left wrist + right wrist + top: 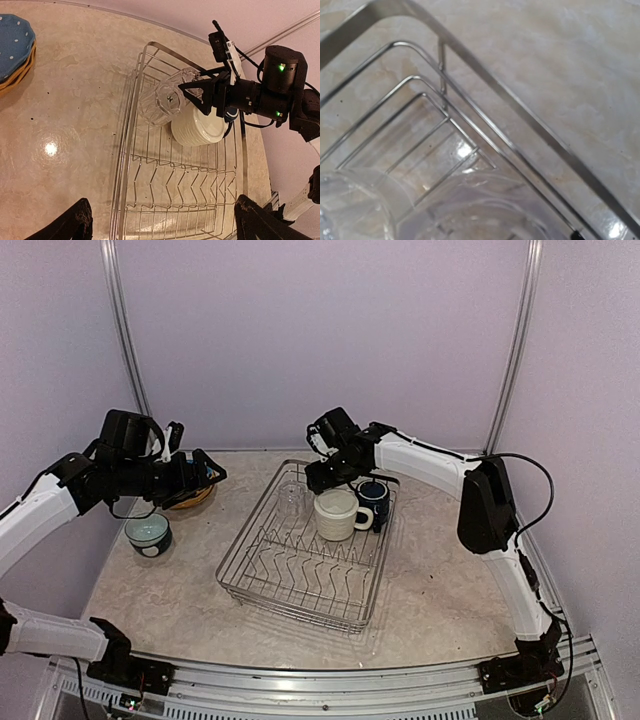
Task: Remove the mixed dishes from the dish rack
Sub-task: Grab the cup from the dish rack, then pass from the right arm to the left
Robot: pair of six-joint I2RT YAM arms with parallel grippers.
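The dish rack point(300, 575) sits mid-table. At its back stand a cream mug point(336, 514), a dark navy mug point(375, 497) and a clear glass tumbler point(291, 499). In the left wrist view two tumblers show: one point(159, 104) free, the other point(186, 79) between the fingers of my right gripper point(194, 90); I cannot see whether they press on it. In the right wrist view that glass point(480, 210) fills the bottom and hides the fingers. My left gripper point(205, 475) hangs open and empty over the stacked blue and yellow plates point(190, 498).
A teal-and-white bowl point(148, 533) stands on the table left of the rack, in front of the plates. The rack's front half holds only bare tines point(200, 187). Walls close in the table at the back and on both sides.
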